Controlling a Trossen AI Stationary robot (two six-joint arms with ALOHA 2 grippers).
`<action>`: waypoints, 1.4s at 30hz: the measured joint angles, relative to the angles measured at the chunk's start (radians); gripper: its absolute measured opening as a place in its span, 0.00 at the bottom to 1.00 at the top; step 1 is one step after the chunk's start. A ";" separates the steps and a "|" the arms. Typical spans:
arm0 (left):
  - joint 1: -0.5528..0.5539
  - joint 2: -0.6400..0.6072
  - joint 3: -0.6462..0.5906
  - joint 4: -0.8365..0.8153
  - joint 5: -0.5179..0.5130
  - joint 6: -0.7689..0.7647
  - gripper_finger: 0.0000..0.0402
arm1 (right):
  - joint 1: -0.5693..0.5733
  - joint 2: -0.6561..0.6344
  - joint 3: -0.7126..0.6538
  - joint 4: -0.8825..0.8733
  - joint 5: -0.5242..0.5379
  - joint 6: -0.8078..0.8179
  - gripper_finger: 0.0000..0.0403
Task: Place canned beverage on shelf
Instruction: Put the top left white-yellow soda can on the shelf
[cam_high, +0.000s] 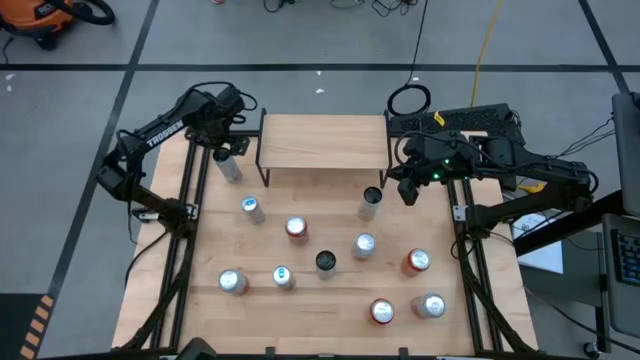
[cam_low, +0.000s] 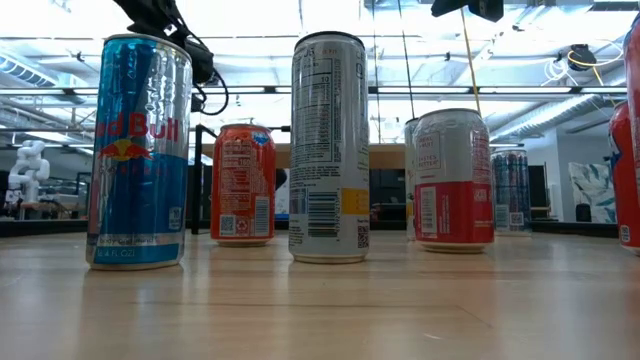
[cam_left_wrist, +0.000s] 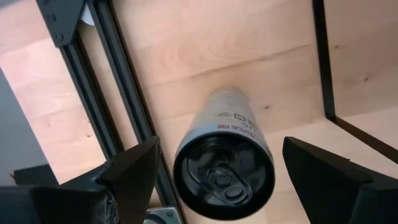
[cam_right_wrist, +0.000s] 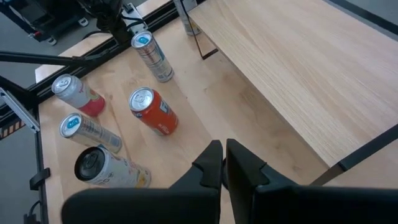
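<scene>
Overhead, we count eleven cans and one shelf (cam_high: 325, 142) at twelve o'clock, bare. The left gripper (cam_high: 222, 152) stands spread around a tall grey can (cam_high: 229, 165) — its black top shows in its wrist view. The right gripper (cam_right_wrist: 224, 163), pressed together, hovers at two o'clock.

The shelf (cam_high: 322, 142) has a pale wood top on thin black legs. The table (cam_high: 330, 300) is the same light wood grain, framed with black rails. At the far left a silver can (cam_left_wrist: 225, 158) has a black top and small red lettering. The near-left can (cam_low: 138, 150) is blue and silver with a red and yellow logo. Beside it stands an orange-red can (cam_low: 244, 184), then a tall silver-white can (cam_low: 329, 147) with a yellow patch, then a white can (cam_low: 454, 180) with a red band.
</scene>
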 joint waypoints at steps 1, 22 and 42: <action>0.001 0.005 0.000 0.000 0.011 0.000 0.81 | 0.000 0.000 0.000 0.000 0.000 -0.002 0.00; 0.001 0.061 0.000 -0.063 0.043 0.008 0.81 | 0.000 0.000 0.000 0.000 0.001 -0.016 0.00; 0.012 0.053 -0.052 -0.021 0.040 0.051 0.66 | -0.001 0.000 0.000 0.001 0.003 -0.045 0.00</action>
